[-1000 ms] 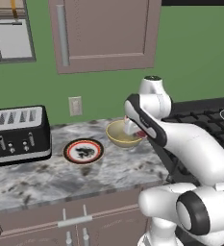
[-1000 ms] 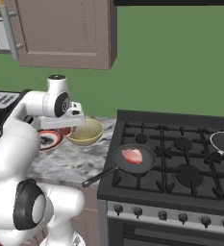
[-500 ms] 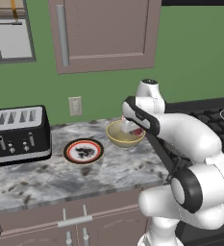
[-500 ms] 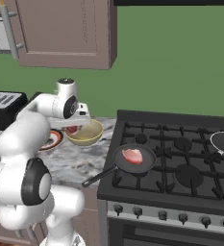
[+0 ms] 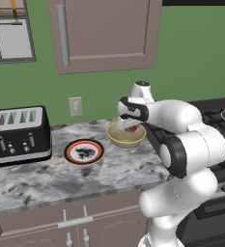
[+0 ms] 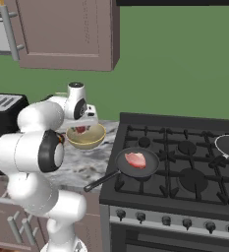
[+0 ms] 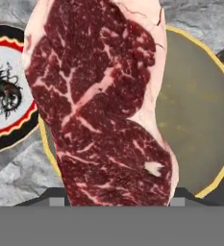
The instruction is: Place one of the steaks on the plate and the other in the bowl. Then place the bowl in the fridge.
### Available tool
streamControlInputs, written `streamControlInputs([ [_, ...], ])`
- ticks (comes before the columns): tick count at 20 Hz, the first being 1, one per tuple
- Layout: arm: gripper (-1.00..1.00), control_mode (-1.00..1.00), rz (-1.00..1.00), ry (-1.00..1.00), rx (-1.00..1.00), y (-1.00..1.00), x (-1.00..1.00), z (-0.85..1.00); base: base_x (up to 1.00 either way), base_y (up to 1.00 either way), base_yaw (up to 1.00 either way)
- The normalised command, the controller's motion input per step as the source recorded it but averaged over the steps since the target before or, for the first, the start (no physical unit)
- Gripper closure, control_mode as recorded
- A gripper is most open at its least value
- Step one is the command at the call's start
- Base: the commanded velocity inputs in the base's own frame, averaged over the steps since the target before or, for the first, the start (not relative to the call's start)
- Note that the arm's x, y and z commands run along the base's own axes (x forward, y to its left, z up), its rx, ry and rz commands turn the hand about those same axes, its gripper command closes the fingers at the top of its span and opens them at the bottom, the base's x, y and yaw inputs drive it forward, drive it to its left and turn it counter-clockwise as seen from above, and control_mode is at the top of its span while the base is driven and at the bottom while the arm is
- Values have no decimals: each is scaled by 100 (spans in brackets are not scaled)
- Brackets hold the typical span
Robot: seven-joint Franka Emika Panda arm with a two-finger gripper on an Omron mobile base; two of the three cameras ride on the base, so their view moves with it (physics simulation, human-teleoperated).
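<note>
Over the bowl (image 5: pixel 126 135) hangs the pincer (image 5: pixel 132 126), pinching the red steak (image 7: pixel 101 103) between its fingers; the meat is deep red with whitish streaks and a pale fatty edge, and in the hand view it hangs straight ahead of the pincer, covering much of the bowl's beige inside. From the left base view the steak shows as a small red patch just above the bowl's rim, under the hand. Whether the meat already touches the bottom of the bowl cannot be told.

Directly beneath the pincer the tan-yellow bowl stands upright on the marbled grey table (image 5: pixel 46 181). Just beside the bowl, on the side away from the stove (image 6: pixel 185 167), lies the plate (image 5: pixel 83 152), flat on the table, with its red-orange rim, white ring and dark centre pattern; the two stand close together but apart. Beyond the plate, farther from the pincer, a black toaster (image 5: pixel 20 135) with a silver top sits near the wall, and a wall socket (image 5: pixel 75 106) is set in the green wall behind the plate.

On the other side of the pincer, past the table's edge, a black frying pan (image 6: pixel 135 165) rests on the near left burner of the stove with the pale pink steak (image 6: pixel 135 160) lying flat in it, its handle pointing toward the front. Above the pincer hangs a brown wall cupboard (image 5: pixel 104 34).
</note>
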Motion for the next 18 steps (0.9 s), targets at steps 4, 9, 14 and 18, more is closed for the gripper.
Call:
streamControlInputs([
  [4, 100, -100, 0, 1, 0, 0, 81, -23, 0, 0, 0],
  [9, 100, -100, 0, 4, 0, 0, 69, -30, 0, 0, 0],
  [14, 100, -100, 0, 1, 0, 2, 52, -12, 0, 0, 0],
  [18, 100, -100, -4, 0, -1, 13, 52, -10, 0, 0, 0],
])
